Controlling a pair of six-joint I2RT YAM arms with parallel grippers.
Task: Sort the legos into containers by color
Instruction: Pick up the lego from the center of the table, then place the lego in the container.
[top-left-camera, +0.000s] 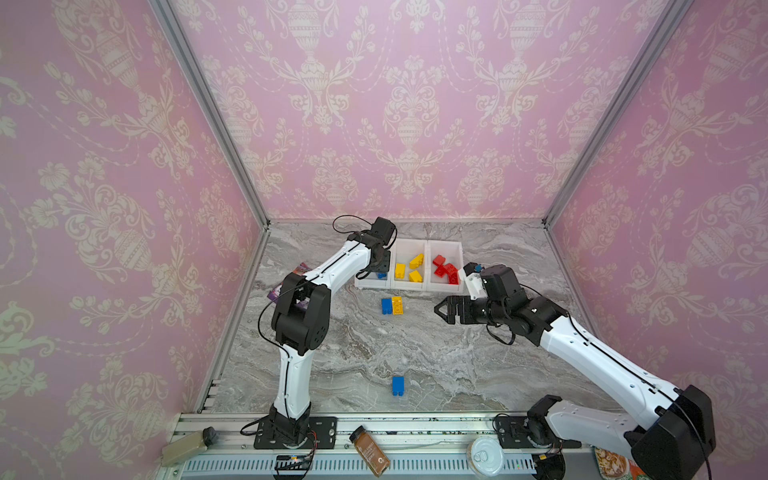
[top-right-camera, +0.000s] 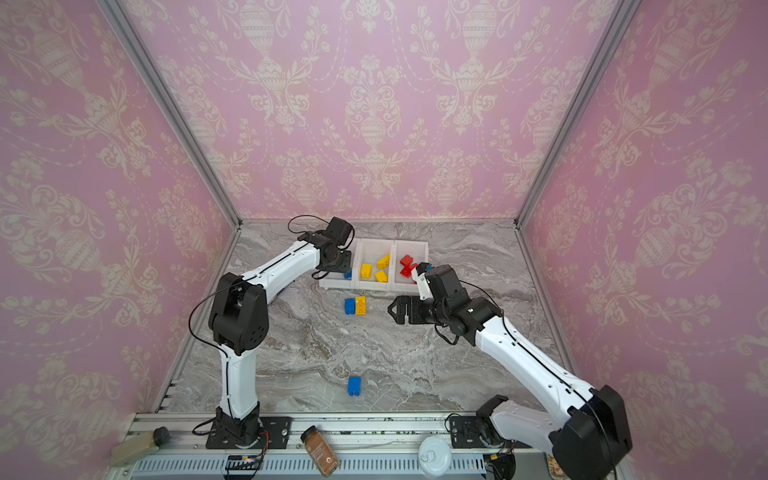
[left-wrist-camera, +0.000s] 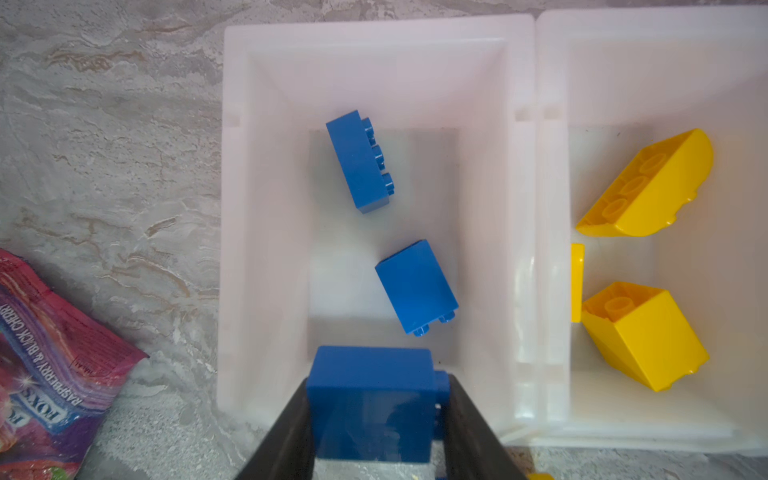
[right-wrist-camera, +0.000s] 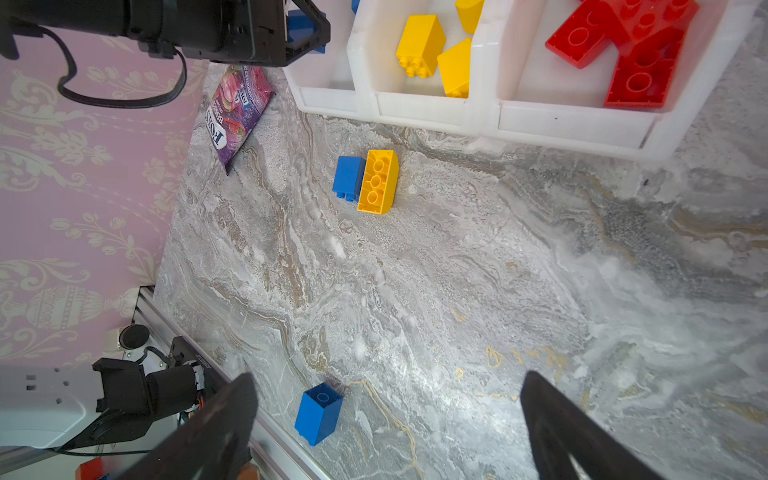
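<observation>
The marble bench (top-left-camera: 415, 353) is carrying the containers (top-left-camera: 446, 246), three white bins joined in a row toward the back, w/ red bricks (top-left-camera: 449, 272) lying in the bin at the right-arm end & yellow bricks (top-left-camera: 400, 270) in the middle one. Both top views are hiding most of the third bin behind the left arm. The left wrist view is showing its inside: two blue bricks (left-wrist-camera: 359, 162) lying apart on its floor. Over that bin's near end, the left hand (left-wrist-camera: 376, 386) is pinching a held blue brick (left-wrist-camera: 370, 415) btwn its fingers. The right hand (right-wrist-camera: 386, 399) is hovering over bare bench, jaws spread wide, gripping nothing. A loose blue brick (right-wrist-camera: 348, 178) & a loose yellow brick (right-wrist-camera: 378, 181) are lying side by side, touching, just in front of the bins, near its fingertips but apart. A lone blue brick (right-wrist-camera: 318, 417) is sitting well apart, toward the bench's front edge.
</observation>
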